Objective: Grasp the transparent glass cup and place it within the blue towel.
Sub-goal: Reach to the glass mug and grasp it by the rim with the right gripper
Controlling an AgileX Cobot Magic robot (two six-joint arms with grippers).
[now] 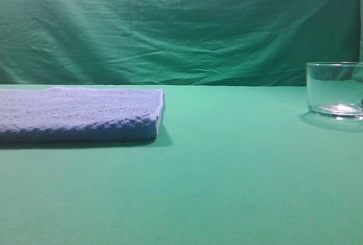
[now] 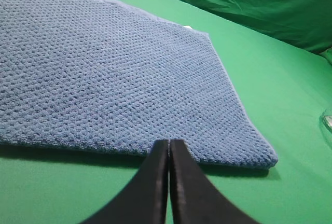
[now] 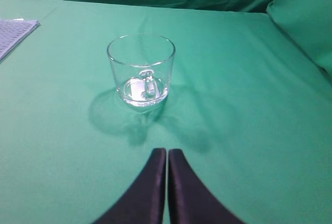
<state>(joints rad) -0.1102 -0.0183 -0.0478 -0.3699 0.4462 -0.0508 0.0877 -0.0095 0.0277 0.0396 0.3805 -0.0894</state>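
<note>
clear glass cup [image 3: 141,71] upright, empty, small curled handle, right claw [image 3: 166,154] closed, holding nothing

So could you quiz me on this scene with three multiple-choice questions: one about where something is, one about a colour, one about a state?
1. Where does the glass cup stand?
A. on the towel
B. on the green cloth, apart from the towel
C. held in a tool

2. What colour is the towel?
A. blue
B. red
C. white

3. How is the right tool set?
A. wide open
C. clamped on the cup
B. shut, holding nothing

Answers:
1 B: the high view shows the cup at far right, the towel at left, with bare green cloth between.
2 A: the left wrist view shows its nubby blue weave.
3 B: its two dark fingers meet in front of the cup, short of it.
</note>
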